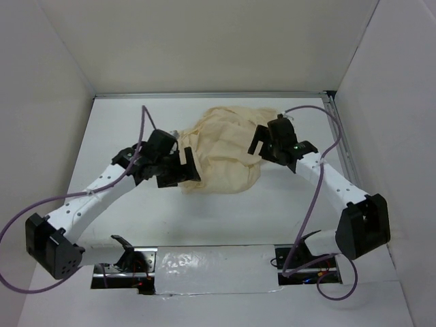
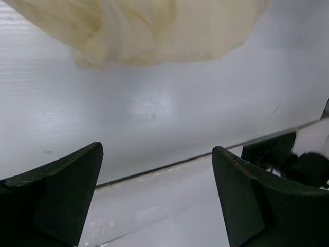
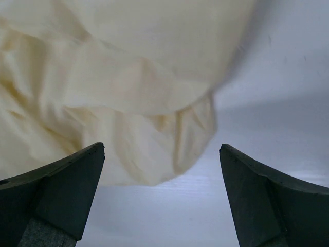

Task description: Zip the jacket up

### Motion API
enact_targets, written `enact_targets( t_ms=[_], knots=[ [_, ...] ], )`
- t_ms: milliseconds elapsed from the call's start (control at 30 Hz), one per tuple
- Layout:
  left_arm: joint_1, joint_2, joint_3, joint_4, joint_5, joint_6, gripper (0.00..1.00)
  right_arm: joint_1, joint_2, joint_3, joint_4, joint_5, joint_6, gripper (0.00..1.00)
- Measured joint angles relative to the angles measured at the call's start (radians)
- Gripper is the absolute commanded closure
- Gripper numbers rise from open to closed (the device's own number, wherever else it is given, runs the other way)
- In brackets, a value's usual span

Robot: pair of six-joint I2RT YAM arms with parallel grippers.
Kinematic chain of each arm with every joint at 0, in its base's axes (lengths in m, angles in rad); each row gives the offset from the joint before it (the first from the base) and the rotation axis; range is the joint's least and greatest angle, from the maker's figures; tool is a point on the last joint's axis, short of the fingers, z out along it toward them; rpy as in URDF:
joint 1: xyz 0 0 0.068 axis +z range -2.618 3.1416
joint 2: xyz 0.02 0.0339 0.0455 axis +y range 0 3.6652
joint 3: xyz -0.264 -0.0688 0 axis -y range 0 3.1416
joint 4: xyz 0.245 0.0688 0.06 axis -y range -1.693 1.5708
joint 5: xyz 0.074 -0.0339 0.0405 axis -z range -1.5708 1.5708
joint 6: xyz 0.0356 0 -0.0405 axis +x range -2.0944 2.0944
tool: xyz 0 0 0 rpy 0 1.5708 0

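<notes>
The cream jacket lies crumpled in a heap on the white table, at the middle back. Its zipper pull is hidden. My left gripper is open and empty at the heap's left edge. In the left wrist view the cloth lies beyond the fingertips, apart from them. My right gripper is open and empty at the heap's right edge. In the right wrist view the cloth fills the upper left, a little past the gap between the fingers.
White walls enclose the table on the left, back and right. A metal rail runs along the right edge. Purple cables loop over both arms. The arm bases stand at the near edge.
</notes>
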Motion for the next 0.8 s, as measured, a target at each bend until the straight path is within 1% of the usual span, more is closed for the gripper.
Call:
enact_targets(
  t_ms=[100, 167, 233, 333, 400, 467, 500, 533, 600, 633, 667, 700, 733, 800],
  knots=[
    [0.103, -0.044, -0.029, -0.009, -0.035, -0.043, 0.01, -0.033, 0.035, -0.097, -0.011, -0.014, 0.008, 0.01],
    [0.164, -0.035, -0.066, 0.001, -0.043, -0.05, 0.01, -0.047, 0.061, -0.13, -0.019, -0.021, 0.01, 0.04],
    [0.203, -0.007, -0.116, 0.029, -0.034, -0.043, 0.01, -0.053, 0.087, -0.14, -0.022, -0.027, 0.009, 0.07],
    [0.219, 0.048, -0.187, 0.095, 0.003, -0.008, 0.01, -0.052, 0.138, -0.134, -0.013, -0.028, 0.005, 0.11],
    [0.208, 0.081, -0.204, 0.146, 0.031, 0.027, 0.01, -0.052, 0.193, -0.114, -0.014, -0.027, 0.003, 0.11],
    [0.195, 0.109, -0.201, 0.205, 0.055, 0.06, 0.01, -0.052, 0.259, -0.08, -0.013, -0.026, 0.001, 0.17],
    [0.191, 0.124, -0.192, 0.229, 0.067, 0.069, 0.01, -0.052, 0.291, -0.062, -0.012, -0.025, 0.0, 0.21],
    [0.187, 0.142, -0.179, 0.248, 0.077, 0.081, 0.01, -0.052, 0.323, -0.041, -0.013, -0.022, -0.001, 0.31],
    [0.184, 0.183, -0.142, 0.287, 0.095, 0.097, 0.01, -0.052, 0.382, 0.0, -0.013, -0.016, -0.003, 0.38],
    [0.184, 0.205, -0.122, 0.304, 0.1, 0.108, 0.01, -0.052, 0.4, 0.014, -0.013, -0.007, 0.002, 0.63],
    [0.184, 0.222, -0.106, 0.322, 0.103, 0.115, 0.01, -0.052, 0.423, 0.031, -0.012, -0.005, 0.001, 0.63],
    [0.184, 0.24, -0.092, 0.335, 0.108, 0.12, 0.01, -0.052, 0.439, 0.044, -0.014, 0.0, 0.009, 0.74],
    [0.185, 0.258, -0.078, 0.348, 0.113, 0.123, 0.01, -0.052, 0.448, 0.053, -0.015, 0.004, 0.001, 0.99],
    [0.185, 0.296, -0.055, 0.377, 0.127, 0.138, 0.01, -0.052, 0.46, 0.069, -0.021, 0.02, 0.01, 1.0]
  ],
)
